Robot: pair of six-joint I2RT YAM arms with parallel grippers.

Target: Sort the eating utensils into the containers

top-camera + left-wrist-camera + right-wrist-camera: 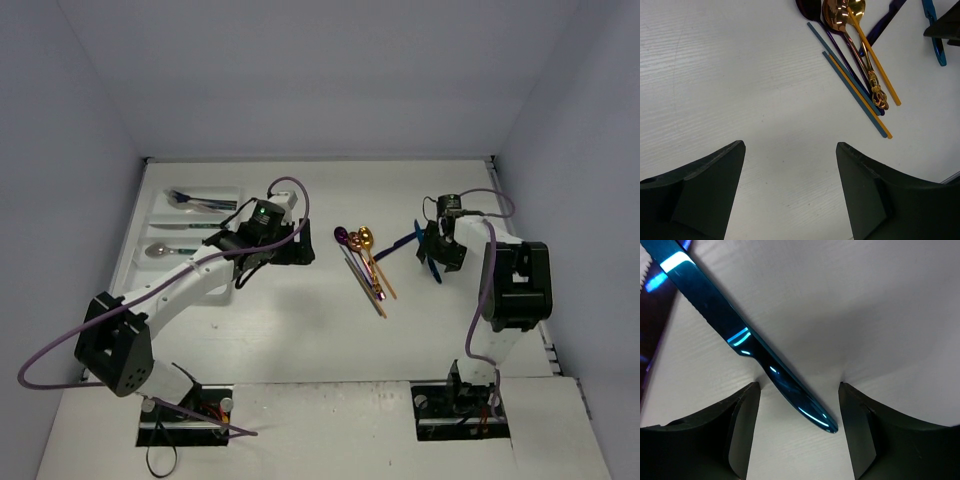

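Left hand apart | right hand apart astride teal knife | tray: silver spoon, darker utensils

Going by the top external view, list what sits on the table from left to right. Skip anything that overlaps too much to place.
white cutlery tray → left gripper → purple spoon → gold spoon → dark blue utensil → right gripper

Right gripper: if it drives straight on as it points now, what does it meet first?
The teal knife, its end lying inside the open right gripper; the table is just beneath, though depth is unclear.
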